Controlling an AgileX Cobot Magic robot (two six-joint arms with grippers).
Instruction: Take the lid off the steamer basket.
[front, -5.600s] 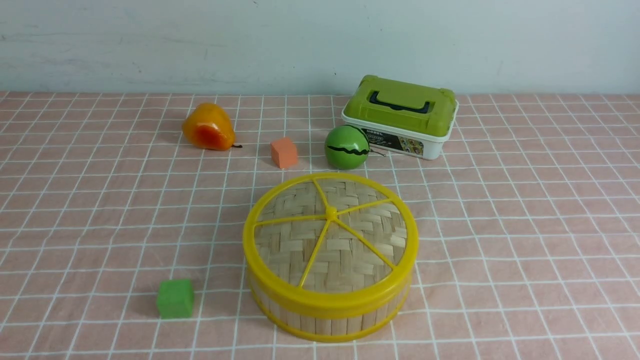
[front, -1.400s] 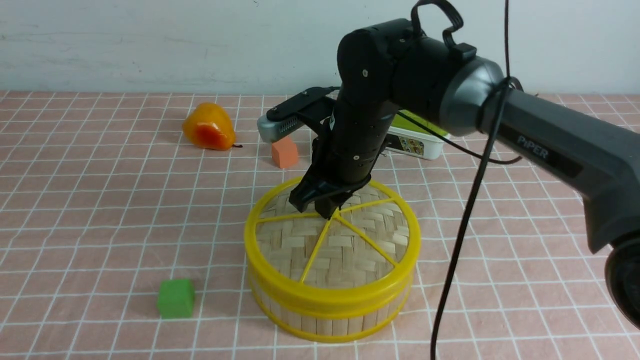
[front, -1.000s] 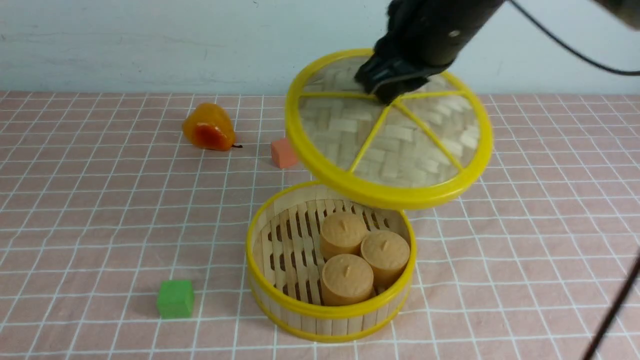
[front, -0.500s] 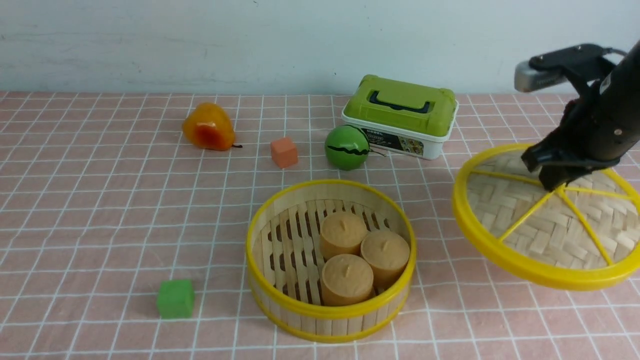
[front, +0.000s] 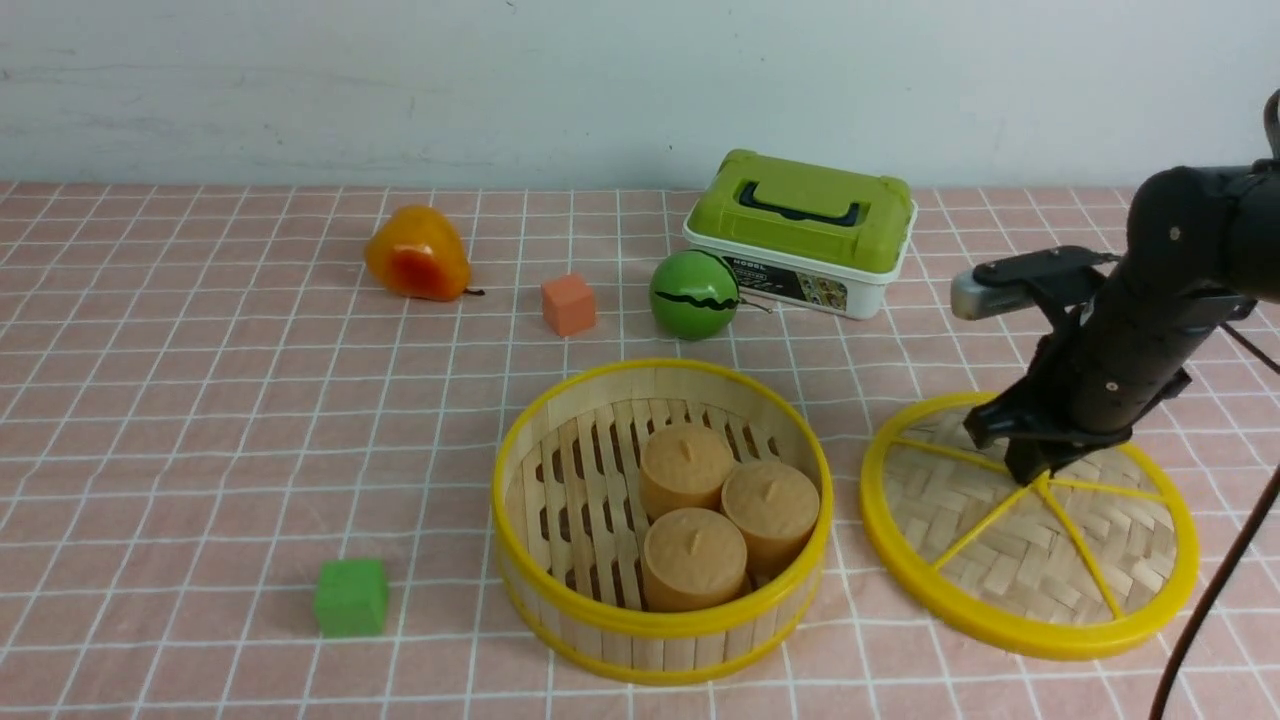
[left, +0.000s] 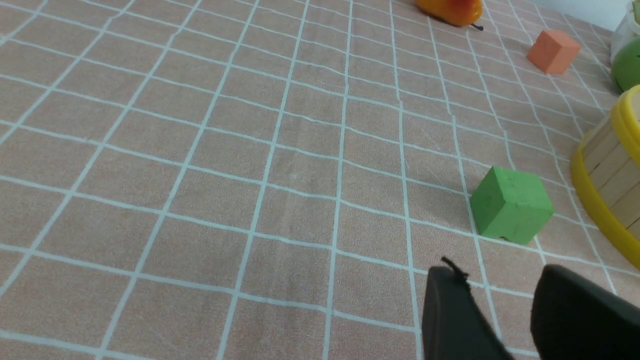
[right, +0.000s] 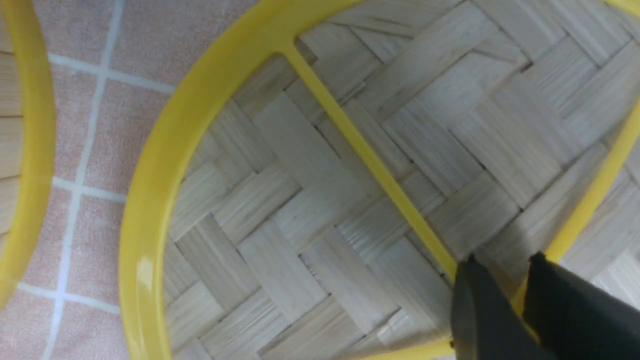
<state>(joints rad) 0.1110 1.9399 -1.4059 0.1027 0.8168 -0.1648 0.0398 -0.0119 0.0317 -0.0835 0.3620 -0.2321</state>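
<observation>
The steamer basket (front: 660, 625) stands open at the front middle with three tan buns (front: 715, 500) on its slatted floor. The lid (front: 1040, 570) lies flat on the cloth just to the right of the basket, apart from it. My right gripper (front: 1035, 468) points down onto the lid's middle, shut on the centre knob. In the right wrist view the lid (right: 300, 200) fills the picture, my right gripper (right: 502, 262) pinches the yellow knob, and the basket's rim (right: 30, 150) shows at the edge. My left gripper (left: 500, 280) is open and empty, low over the cloth near the basket's wall (left: 607, 175).
A green cube (front: 350, 597) sits at the front left, close ahead of my left gripper in the left wrist view (left: 510, 205). At the back are an orange pear (front: 416, 255), an orange cube (front: 568, 304), a green ball (front: 694, 294) and a white box with a green lid (front: 800, 230).
My right gripper took the knob, lifted the lid off the basket, carried it right and lowered it to the cloth. The buns inside came into view.
</observation>
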